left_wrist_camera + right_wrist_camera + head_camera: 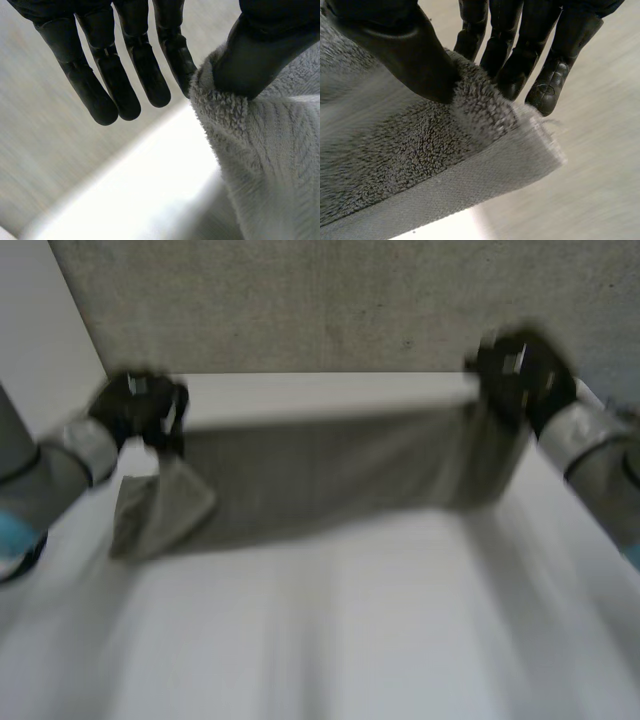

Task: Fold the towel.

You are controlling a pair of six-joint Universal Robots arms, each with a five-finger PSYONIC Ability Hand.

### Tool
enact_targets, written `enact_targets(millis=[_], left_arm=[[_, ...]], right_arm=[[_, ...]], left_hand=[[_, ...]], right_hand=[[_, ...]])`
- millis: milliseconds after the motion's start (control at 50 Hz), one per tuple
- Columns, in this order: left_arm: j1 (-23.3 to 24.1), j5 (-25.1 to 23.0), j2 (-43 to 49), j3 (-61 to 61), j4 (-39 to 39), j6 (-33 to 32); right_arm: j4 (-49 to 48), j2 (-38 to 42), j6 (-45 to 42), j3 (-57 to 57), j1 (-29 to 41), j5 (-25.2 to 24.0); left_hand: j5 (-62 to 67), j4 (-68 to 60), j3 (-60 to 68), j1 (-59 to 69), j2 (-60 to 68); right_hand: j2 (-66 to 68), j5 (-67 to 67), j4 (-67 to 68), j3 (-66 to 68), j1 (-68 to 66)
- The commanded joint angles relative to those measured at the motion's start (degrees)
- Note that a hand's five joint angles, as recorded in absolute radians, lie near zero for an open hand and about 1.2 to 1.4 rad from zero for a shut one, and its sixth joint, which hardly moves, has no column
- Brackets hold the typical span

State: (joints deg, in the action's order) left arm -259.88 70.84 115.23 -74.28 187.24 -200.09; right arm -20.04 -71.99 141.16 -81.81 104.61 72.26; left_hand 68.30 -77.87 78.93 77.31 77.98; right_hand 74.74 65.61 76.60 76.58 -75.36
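So the grey towel (340, 475) is up off the white table (330, 640), stretched out between both hands by its top edge, with the lower part sagging toward the tabletop. The left hand (140, 408) pinches one top corner between its thumb (260, 55) and the nearest finger, its other fingers (125, 85) straight and spread, while the right hand (520, 375) has the other corner clamped between thumb and fingers. My read: it's grabbed and spread, but no fold is laid down yet, so bringing it over and flattening it are left.
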Motion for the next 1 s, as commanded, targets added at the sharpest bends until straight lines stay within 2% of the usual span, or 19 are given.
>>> enact_targets(millis=[20,40,100,120,140,160,200,220,300,320,360,380,400,420,460,540,580,740,1000], left_arm=[[4.99,3.34,-0.45,18.37,15.48,1.1],[5.52,2.9,-1.41,19.25,19.96,1.98],[5.35,2.81,-2.91,19.96,23.43,3.66],[5.0,2.38,-3.35,21.01,25.69,5.74],[5.0,2.29,-3.18,21.28,25.54,7.16],[5.0,2.28,-3.17,21.28,25.54,7.17],[4.74,1.93,-1.86,20.5,21.87,8.49],[4.73,1.93,-1.86,20.49,21.85,8.49],[2.29,-0.69,-1.42,12.79,17.73,8.14],[2.27,-0.7,-1.42,12.76,17.72,8.14],[-0.62,-5.95,-1.51,5.24,17.98,8.05],[-0.63,-5.98,-1.5,5.2,17.98,8.05],[-1.15,-8.5,-1.33,1.54,18.24,7.96],[-1.16,-8.53,-1.33,1.51,18.25,7.96],[-1.94,-12.29,-1.07,-5.93,19.47,7.09],[-2.3,-13.36,-0.27,-12.99,21.76,3.13],[-2.47,-13.62,1.13,-19.12,23.42,-3.6],[-5.02,-13.8,0.52,-29.5,23.17,-16.46],[-6.96,-12.92,-1.42,-33.3,23.69,-17.79]], right_arm=[[-26.01,-3.06,7.19,10.59,0.42,5.77],[-24.71,-3.77,8.86,13.14,0.24,6.57],[-21.44,-3.95,10.54,15.63,0.07,6.14],[-16.57,-3.25,11.76,18.68,-0.02,5.09],[-10.17,-2.55,12.64,21.67,-0.02,3.26],[-10.11,-2.54,12.65,21.7,-0.02,3.24],[3.19,1.91,12.22,26.68,-0.02,-1.84],[3.25,1.94,12.21,26.71,-0.02,-1.86],[18.77,6.94,7.58,29.96,-0.11,-6.07],[18.81,6.95,7.56,29.96,-0.11,-6.08],[25.37,9.05,2.14,28.39,-0.11,-6.43],[25.4,9.06,2.11,28.38,-0.11,-6.43],[27.32,10.19,-0.5,26.2,-0.11,-6.52],[27.34,10.2,-0.53,26.18,-0.11,-6.52],[28.65,11.08,-5.17,20.06,-0.2,-6.78],[26.99,11.43,-7.39,13.08,-0.28,-6.87],[24.01,11.61,-8.44,6.0,-0.37,-6.87],[18.64,10.21,-9.67,-6.67,-0.64,-6.95],[18.02,-0.77,-8.09,-17.49,-1.51,-7.31]], left_hand=[[1.7,-2.13,1.07,2.69,2.02],[1.7,-2.13,1.07,2.69,2.02],[1.7,-2.13,1.07,2.69,2.02],[1.7,-2.13,1.07,2.69,2.02],[1.7,-2.13,1.07,2.69,2.02],[1.7,-2.13,1.07,2.69,2.02],[1.7,-2.13,1.07,2.69,2.02],[1.7,-2.13,1.07,2.69,2.02],[1.7,-2.13,1.07,2.69,2.02],[1.7,-2.13,1.07,2.69,2.02],[1.7,-2.13,1.07,2.69,2.02],[1.7,-2.13,1.07,2.69,2.02],[1.7,-2.13,1.07,2.69,2.02],[1.7,-2.13,1.07,2.69,2.02],[1.7,-2.13,1.07,2.69,2.02],[1.7,-2.13,1.07,2.69,2.02],[1.7,-2.13,1.07,2.69,2.02],[1.7,-2.13,1.07,2.69,2.02],[1.7,-2.13,1.07,2.69,2.02]], right_hand=[[5.26,4.39,3.4,3.42,-4.64],[5.26,4.39,3.4,3.42,-4.64],[5.26,4.39,3.4,3.42,-4.64],[5.26,4.39,3.4,3.42,-4.64],[5.26,4.39,3.4,3.42,-4.64],[5.26,4.39,3.4,3.42,-4.64],[5.26,4.39,3.4,3.42,-4.64],[5.26,4.39,3.4,3.42,-4.64],[5.26,4.39,3.4,3.42,-4.64],[5.26,4.39,3.4,3.42,-4.64],[5.26,4.39,3.4,3.42,-4.64],[5.26,4.39,3.4,3.42,-4.64],[5.26,4.39,3.4,3.42,-4.64],[5.26,4.39,3.4,3.42,-4.64],[5.26,4.39,3.4,3.42,-4.64],[5.26,4.39,3.4,3.42,-4.64],[5.26,4.39,3.4,3.42,-4.64],[5.26,4.39,3.4,3.42,-4.64],[5.26,4.39,3.4,3.42,-4.64]])
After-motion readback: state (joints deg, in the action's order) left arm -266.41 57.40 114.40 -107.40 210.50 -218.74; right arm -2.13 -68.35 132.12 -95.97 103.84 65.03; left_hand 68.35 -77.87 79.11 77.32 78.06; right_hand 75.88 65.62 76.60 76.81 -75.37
